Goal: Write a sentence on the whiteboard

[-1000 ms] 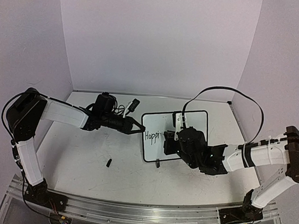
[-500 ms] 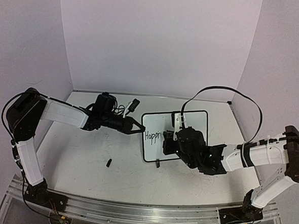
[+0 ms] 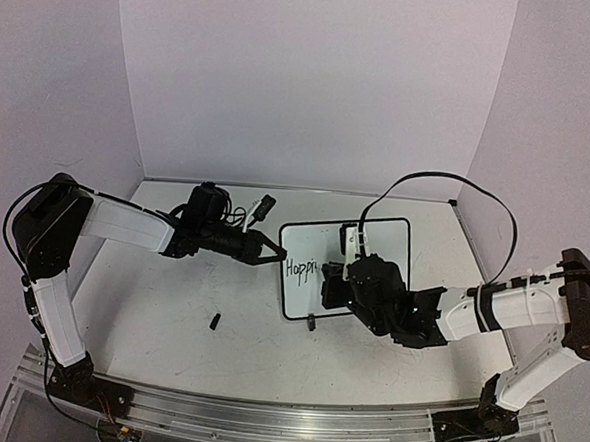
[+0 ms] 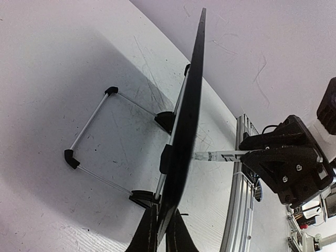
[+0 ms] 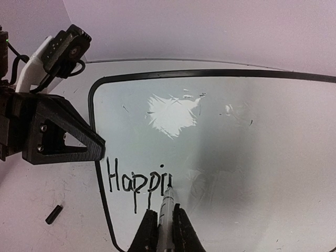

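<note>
left arm (image 3: 124, 228): white links, black joints, thin black wires at wrist | right arm (image 3: 510, 306): white links, black joints, black cable (image 3: 448, 177) arching above | left gripper (image 3: 274, 259): matte black, triangular housing, small screws | bases (image 3: 70, 376): black blocks, near edge

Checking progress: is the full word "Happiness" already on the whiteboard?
No, the sentence on the whiteboard reads only "Happi", with the marker tip at its end.

glossy whiteboard (image 5: 252, 147); scuffed matt tabletop (image 4: 52, 79); ribbed metal rail (image 3: 263, 417)
</note>
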`<action>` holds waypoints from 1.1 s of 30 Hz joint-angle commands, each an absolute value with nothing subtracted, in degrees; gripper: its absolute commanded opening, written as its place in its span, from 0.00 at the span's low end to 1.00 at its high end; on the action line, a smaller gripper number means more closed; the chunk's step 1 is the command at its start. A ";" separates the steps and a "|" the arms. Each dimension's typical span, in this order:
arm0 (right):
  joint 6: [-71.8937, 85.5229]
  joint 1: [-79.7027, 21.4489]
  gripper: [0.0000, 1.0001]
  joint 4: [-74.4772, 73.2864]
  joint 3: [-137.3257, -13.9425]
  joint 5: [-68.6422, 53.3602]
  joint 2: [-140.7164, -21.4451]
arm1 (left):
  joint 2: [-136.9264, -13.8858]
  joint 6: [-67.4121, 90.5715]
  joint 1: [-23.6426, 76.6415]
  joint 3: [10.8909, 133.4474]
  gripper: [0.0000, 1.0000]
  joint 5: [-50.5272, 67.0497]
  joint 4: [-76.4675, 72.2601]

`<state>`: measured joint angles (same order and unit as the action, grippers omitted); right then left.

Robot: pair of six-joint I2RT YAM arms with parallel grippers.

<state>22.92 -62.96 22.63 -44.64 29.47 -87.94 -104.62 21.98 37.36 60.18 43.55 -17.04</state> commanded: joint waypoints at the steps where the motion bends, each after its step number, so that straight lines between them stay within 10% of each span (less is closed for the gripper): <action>1: 24.65 -63.44 0.00 21.58 -43.56 30.35 -87.45 | -102.70 23.20 37.47 59.95 0.00 44.04 -15.21; 33: 21.32 -63.05 0.00 22.67 -48.29 34.19 -88.92 | -102.31 23.03 37.88 59.78 0.00 44.11 -15.21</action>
<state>21.98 -63.29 21.81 -46.34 31.86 -88.20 -104.53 21.89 37.58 60.18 43.51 -17.04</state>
